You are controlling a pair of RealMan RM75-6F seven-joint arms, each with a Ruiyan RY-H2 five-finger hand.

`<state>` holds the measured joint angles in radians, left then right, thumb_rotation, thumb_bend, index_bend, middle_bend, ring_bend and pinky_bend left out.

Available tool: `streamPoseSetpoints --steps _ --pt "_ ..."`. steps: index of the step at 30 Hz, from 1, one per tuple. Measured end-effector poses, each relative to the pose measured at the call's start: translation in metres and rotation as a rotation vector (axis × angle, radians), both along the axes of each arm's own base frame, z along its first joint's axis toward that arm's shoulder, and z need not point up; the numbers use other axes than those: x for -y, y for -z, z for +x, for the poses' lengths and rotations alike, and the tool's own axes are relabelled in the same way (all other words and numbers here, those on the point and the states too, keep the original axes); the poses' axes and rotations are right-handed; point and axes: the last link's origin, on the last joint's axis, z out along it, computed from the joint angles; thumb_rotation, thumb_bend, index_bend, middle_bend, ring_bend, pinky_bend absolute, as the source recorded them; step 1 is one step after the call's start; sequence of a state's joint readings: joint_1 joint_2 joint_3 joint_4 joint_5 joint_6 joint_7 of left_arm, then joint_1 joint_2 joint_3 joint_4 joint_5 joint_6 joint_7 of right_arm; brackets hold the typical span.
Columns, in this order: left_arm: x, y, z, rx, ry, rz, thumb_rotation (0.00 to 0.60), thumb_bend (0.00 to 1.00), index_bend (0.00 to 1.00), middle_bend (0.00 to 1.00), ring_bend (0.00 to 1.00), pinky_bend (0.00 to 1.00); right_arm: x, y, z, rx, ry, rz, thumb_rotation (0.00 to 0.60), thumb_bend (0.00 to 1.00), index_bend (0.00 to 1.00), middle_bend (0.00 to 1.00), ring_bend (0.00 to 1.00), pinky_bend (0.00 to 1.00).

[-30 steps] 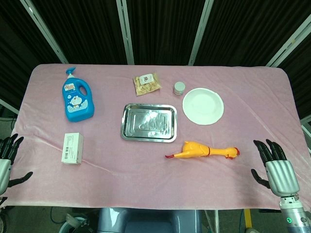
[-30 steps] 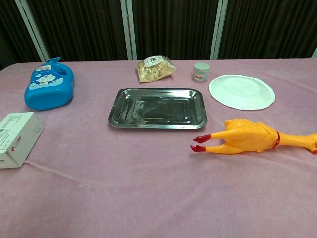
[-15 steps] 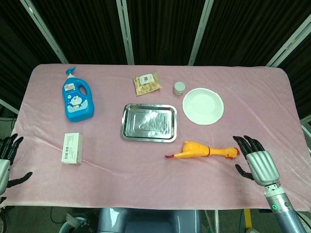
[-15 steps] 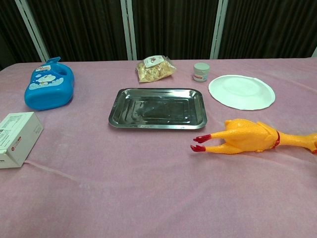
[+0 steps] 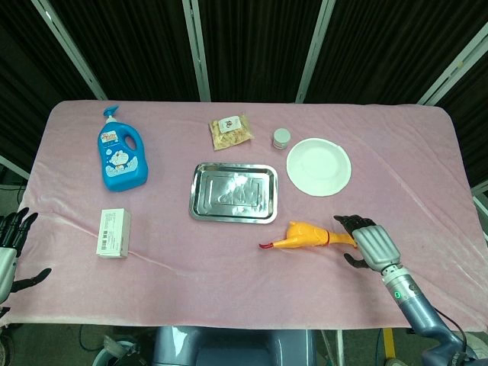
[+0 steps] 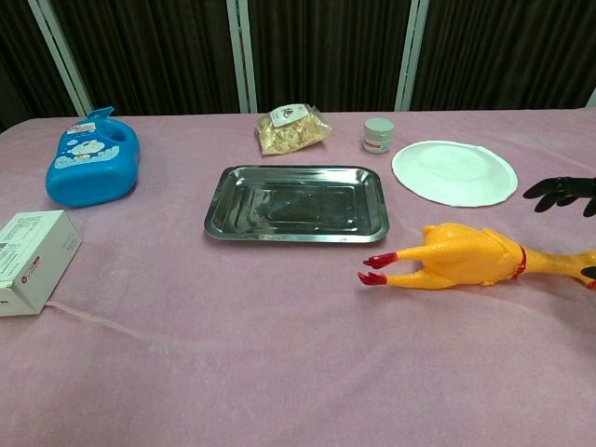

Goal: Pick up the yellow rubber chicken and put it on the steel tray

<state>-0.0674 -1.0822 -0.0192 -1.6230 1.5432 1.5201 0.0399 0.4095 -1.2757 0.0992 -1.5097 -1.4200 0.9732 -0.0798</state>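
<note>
From the head view, the yellow rubber chicken (image 5: 309,235) lies on the pink cloth, just near and right of the empty rectangular steel tray (image 5: 233,193), so nothing is done yet. The right hand (image 5: 368,242) hangs over its head end with fingers apart, gripping nothing; the left hand (image 5: 9,248) waits spread at the near left edge.

From the chest view, the chicken's (image 6: 466,256) long axis runs left to right, red feet pointing left toward the tray (image 6: 296,202), head off-frame right.
</note>
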Motion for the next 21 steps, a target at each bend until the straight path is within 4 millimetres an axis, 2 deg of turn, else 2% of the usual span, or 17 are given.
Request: streamPoseSetpoints --steps 10,14,21 --pt "-0.001 0.001 -0.001 0.002 -0.008 -0.009 0.6 0.0 0.0 0.0 0.0 0.0 0.02 0.013 -0.015 -0.008 0.066 0.017 0.6 0.33 0.16 0.22 0.2 0.26" --pt "-0.001 0.002 -0.002 0.002 -0.012 -0.015 0.6 0.0 0.0 0.0 0.0 0.0 0.025 0.018 -0.019 -0.011 0.082 0.027 0.6 0.33 0.22 0.26 0.23 0.3" --pt "-0.001 0.003 -0.005 0.004 -0.025 -0.017 0.6 0.0 0.0 0.0 0.0 0.0 0.03 0.027 -0.023 0.0 0.094 0.033 0.6 0.33 0.37 0.37 0.34 0.42"
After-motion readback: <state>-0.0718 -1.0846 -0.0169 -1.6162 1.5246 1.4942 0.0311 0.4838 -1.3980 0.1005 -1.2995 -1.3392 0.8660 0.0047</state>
